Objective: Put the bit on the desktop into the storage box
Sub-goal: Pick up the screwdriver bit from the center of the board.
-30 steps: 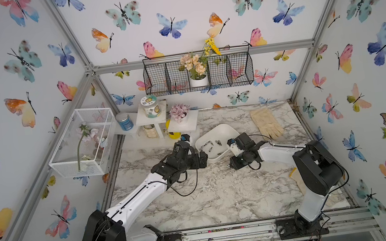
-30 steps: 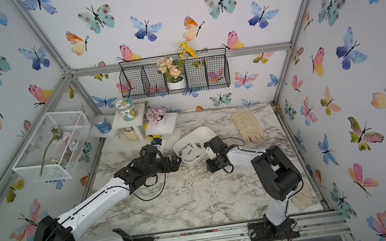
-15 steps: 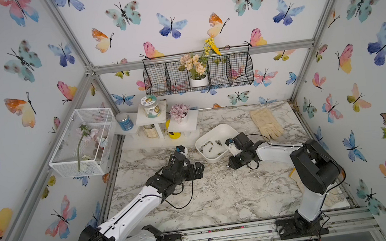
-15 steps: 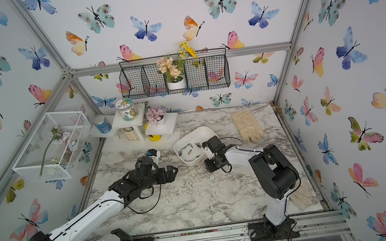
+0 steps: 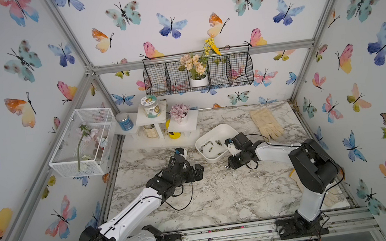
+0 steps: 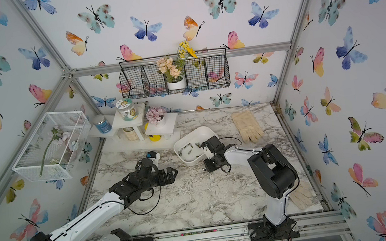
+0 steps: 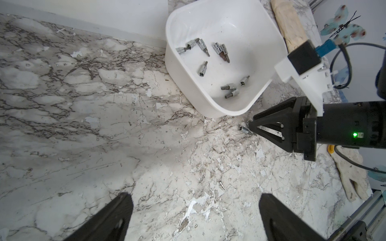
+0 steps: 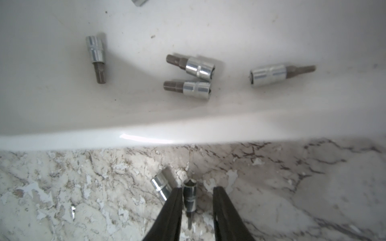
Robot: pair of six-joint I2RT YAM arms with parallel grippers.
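The white storage box (image 5: 225,129) sits at the back middle of the marble desktop (image 5: 221,197) and holds several silver bits (image 7: 202,68). Just in front of its rim (image 8: 146,135), my right gripper (image 8: 196,188) rests low on the desktop with its jaws narrowly open. They straddle a bit (image 8: 189,198): one finger touches it and a gap shows at the other. A second bit (image 8: 161,186) lies just outside that finger. My left gripper (image 7: 194,195) hangs wide open over bare marble to the left of the box, holding nothing.
A cream glove (image 5: 266,123) lies to the right of the box, and another glove (image 6: 301,196) lies behind the right arm's base. White stepped shelves with jars (image 5: 160,130) stand at the back left. A white mesh cage (image 5: 81,139) and a black wire basket (image 5: 199,75) hang on the walls.
My left arm has pulled back from the box toward the front left, still open. The right gripper's jaws have narrowed around the bit on the desktop.
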